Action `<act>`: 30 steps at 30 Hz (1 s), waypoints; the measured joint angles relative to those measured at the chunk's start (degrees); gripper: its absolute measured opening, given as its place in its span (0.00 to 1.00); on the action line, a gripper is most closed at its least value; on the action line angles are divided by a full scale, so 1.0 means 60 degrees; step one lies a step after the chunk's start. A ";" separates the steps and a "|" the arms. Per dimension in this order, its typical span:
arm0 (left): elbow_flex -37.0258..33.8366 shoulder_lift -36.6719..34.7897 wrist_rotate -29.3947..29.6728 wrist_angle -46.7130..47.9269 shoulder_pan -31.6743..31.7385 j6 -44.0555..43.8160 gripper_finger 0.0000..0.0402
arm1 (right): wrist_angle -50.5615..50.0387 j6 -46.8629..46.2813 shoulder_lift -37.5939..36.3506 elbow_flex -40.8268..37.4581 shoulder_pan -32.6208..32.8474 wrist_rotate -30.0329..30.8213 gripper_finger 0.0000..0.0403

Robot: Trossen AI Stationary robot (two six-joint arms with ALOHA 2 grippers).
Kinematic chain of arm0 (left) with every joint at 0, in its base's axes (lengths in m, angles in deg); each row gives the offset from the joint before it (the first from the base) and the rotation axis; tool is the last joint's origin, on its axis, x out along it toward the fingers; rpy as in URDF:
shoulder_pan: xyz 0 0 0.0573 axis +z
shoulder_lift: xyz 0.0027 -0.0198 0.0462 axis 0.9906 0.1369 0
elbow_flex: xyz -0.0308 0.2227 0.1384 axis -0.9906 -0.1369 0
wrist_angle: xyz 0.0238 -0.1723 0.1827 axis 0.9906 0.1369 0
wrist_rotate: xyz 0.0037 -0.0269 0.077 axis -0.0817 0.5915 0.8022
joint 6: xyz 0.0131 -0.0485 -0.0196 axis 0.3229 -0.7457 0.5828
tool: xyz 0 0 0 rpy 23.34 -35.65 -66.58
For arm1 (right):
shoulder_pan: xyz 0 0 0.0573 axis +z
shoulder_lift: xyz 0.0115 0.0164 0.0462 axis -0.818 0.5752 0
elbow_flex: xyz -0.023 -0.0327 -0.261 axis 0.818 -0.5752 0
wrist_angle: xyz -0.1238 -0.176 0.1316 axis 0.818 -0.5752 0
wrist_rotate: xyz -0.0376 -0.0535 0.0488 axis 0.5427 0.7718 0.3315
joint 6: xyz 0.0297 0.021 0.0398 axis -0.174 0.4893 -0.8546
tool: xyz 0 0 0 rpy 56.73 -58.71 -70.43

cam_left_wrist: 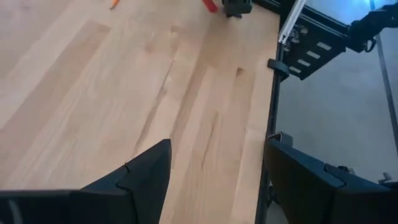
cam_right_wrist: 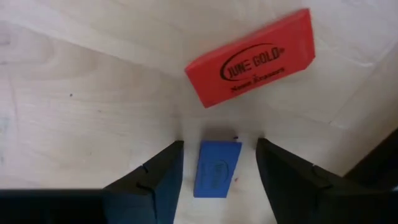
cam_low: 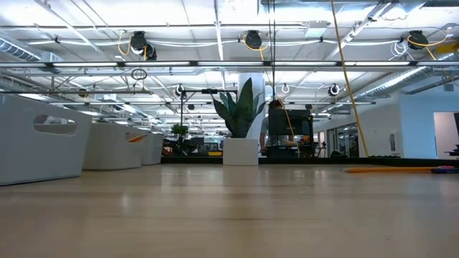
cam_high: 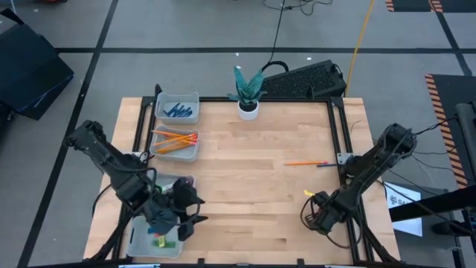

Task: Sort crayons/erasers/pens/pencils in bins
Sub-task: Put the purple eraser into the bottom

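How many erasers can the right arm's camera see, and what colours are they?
Red eraser: 1
Blue eraser: 1
Total: 2

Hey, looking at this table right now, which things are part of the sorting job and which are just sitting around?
Part of the job:
- bins, one holding pens, one holding pencils
- loose pencil near the right edge
- red eraser and blue eraser, the blue one between the open right tool

Just lying about:
- potted plant
- black case behind the table
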 joint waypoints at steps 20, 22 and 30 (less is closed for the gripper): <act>-0.5025 -0.2675 0.1815 -0.4965 -0.0536 -0.1803 0.64 | -0.0667 -0.0376 0.0077 0.1226 -0.0248 0.0759 0.14; -0.5502 -0.2500 0.1620 -0.6837 -0.0357 -0.1128 0.64 | -0.1105 -0.0043 0.0053 0.1977 -0.0424 0.1463 0.14; -0.5880 -0.0931 -0.1239 -1.1086 0.1104 0.0555 0.64 | -0.0451 0.4199 0.0059 0.4715 -0.1814 0.6246 0.14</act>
